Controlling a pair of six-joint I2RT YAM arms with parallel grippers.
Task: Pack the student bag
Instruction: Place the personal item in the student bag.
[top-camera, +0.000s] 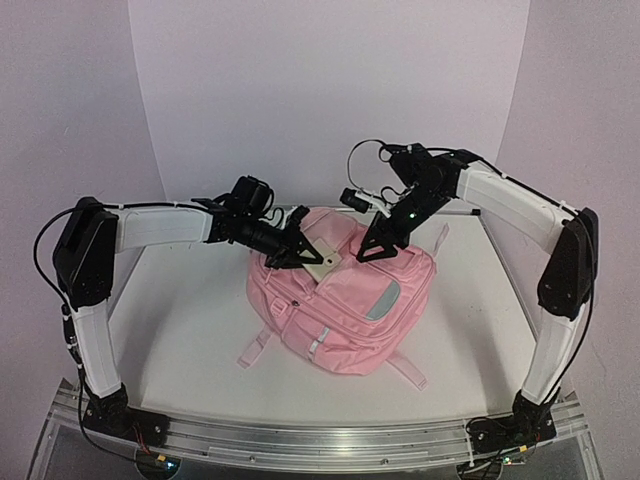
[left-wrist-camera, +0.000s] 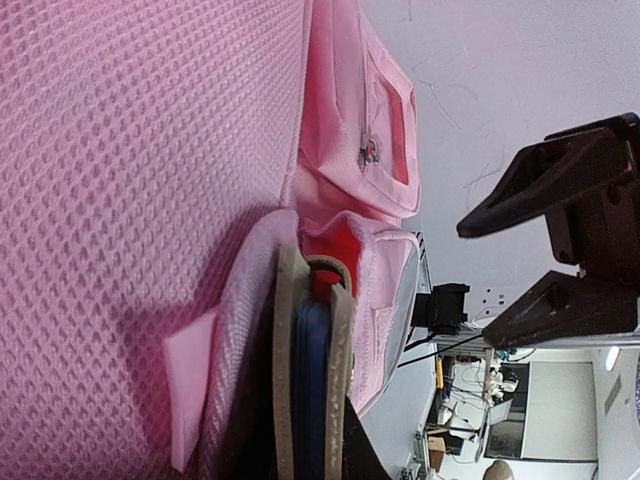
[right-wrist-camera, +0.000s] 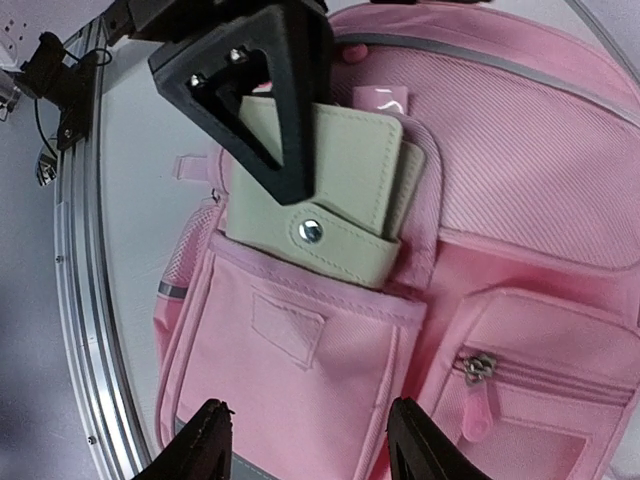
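Beneath both pincers: student bag (top-camera: 350, 310) lies flat on the white table (top-camera: 190, 330), pocket side up, roughly mid-table.
Left pincer (top-camera: 303, 256): jaws closed tight on a beige snap case (right-wrist-camera: 350, 190); one black finger lies across the case's face, the other is hidden behind it.
Bag vs left pincer: directly under and touching ahead of the fingertips; the case bridges the pincer and the bag.
Right pincer (top-camera: 371, 251): jaws stand apart, nothing between them, no contact with the fabric visible.
Bag vs right pincer: right below it; the fingertips straddle the front pocket panel from above.
Pincer to pincer: near each other over the bag, tips facing, not touching.
Container 1, open front pocket (right-wrist-camera: 300, 335): holds the lower end of the beige snap case; upper half and metal snap stand proud of the pocket rim, tilted.
Case, edge-on (left wrist view): two beige covers with a blue layer between them.
Container 2, neighbouring front pocket: on the far side of the right pincer from the case; zipped closed, zip pull (right-wrist-camera: 478, 372) hanging; contents not visible.
Main compartment: cannot tell whether it is open or closed.
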